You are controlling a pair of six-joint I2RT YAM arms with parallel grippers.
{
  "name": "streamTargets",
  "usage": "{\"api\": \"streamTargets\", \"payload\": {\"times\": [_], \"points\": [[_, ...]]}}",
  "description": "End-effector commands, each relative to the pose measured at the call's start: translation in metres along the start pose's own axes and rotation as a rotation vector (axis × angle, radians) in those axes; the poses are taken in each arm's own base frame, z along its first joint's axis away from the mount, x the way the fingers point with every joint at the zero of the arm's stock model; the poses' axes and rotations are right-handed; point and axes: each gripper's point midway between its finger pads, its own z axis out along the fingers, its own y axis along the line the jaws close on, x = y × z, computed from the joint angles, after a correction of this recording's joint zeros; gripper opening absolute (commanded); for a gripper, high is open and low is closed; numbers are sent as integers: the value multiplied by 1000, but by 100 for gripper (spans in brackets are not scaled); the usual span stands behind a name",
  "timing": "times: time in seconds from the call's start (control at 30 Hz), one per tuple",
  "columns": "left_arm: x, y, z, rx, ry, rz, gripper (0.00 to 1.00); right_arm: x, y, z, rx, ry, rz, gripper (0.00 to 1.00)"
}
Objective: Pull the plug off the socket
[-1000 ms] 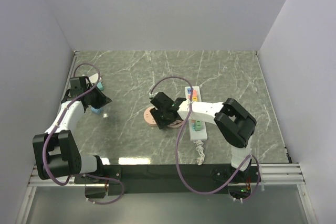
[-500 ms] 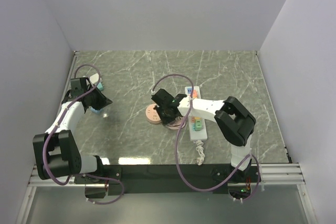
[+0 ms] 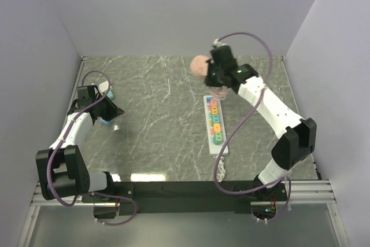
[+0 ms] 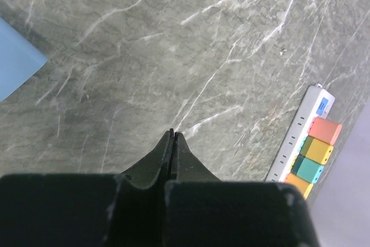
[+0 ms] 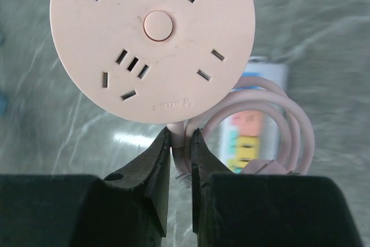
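The white power strip [image 3: 215,124] with pastel outlets lies flat on the marble table, its short cord toward the near edge. My right gripper [image 3: 218,78] is raised above the strip's far end. In the right wrist view it [image 5: 180,134] is shut on the pink cord [image 5: 181,157] just below a round pink outlet hub [image 5: 152,39]. The cord loops beside it, and a pink plug [image 5: 263,168] hangs clear of the strip [image 5: 250,137]. My left gripper [image 3: 111,110] is shut and empty at the far left, as the left wrist view [image 4: 173,133] shows.
A light blue object [image 3: 107,121] lies by my left gripper and shows in the left wrist view [image 4: 16,56]. The strip's coloured outlet blocks [image 4: 317,150] show there at the right. Grey walls close in the back and both sides.
My right gripper has lifted the pink hub and cord from the table left of the strip, up and toward the back. The strip has not shifted. The left arm has not moved.
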Motion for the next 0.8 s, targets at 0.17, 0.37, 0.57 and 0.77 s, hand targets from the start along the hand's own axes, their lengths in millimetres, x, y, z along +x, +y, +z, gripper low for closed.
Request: {"api": "streamTargets", "payload": {"times": [0.17, 0.37, 0.57, 0.77], "points": [[10, -33, 11, 78, 34, 59, 1, -5, -166, -13, 432, -34, 322, 0], [24, -49, 24, 104, 78, 72, 1, 43, -249, 1, 613, 27, 512, 0], [35, -59, 25, 115, 99, 105, 1, 78, -311, 5, 786, 61, 603, 0], [47, -58, 27, 120, 124, 114, 1, 109, -350, 6, 893, 104, 687, 0]]}}
